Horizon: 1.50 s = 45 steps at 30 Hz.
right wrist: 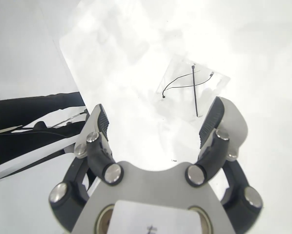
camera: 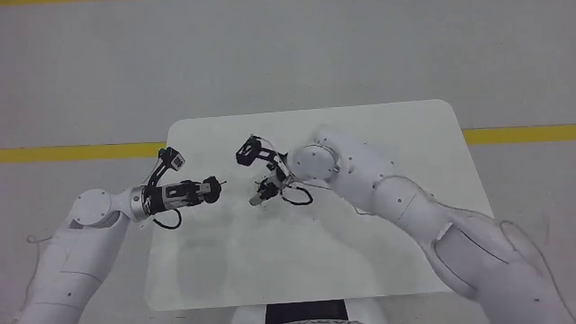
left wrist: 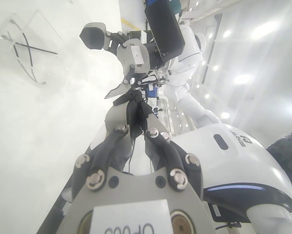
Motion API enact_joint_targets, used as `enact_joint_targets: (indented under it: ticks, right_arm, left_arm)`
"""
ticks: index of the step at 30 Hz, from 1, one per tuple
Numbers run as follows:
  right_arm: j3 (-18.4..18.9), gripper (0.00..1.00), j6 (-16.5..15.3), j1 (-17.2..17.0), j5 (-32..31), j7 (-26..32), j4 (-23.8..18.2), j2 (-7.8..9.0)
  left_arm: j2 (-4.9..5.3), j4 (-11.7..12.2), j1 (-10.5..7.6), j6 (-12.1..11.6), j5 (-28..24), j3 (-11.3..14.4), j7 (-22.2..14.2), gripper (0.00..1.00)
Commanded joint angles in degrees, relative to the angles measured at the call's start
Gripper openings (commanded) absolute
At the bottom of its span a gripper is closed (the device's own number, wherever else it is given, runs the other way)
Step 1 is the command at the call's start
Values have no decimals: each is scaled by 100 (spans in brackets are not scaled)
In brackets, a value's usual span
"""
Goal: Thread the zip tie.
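Left gripper is clamped on a tie (barely seen); next, its end must be taken by the wide-open right gripper.

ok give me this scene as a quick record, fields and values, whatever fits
table: white, rounded corners
tray: clear, lying on the table
zip ties: three black ones, crossing each other inside the tray, none looped
left gripper: shut, held over the table; cannot tell whether it pinches a tie
right gripper: open, nothing between its fingers, close in front of the left gripper
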Motion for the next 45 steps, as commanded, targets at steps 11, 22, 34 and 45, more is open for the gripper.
enact_joint_targets:
  ticks: [11,22,34,45]
  right_arm:
    - [-652,100,-149,403,-42,-348,971,-547]
    - [-712,100,7,325,-447,-386,992,-599]
    - [-726,16,136,317,-790,-290,1176,-796]
    - [-702,9,238,285,-1079,-287,1462,-952]
  left_arm:
    - [0,0,0,0,0,0,0,0]
    - [0,0,0,0,0,0,0,0]
    - [0,0,0,0,0,0,0,0]
    - [0,0,0,0,0,0,0,0]
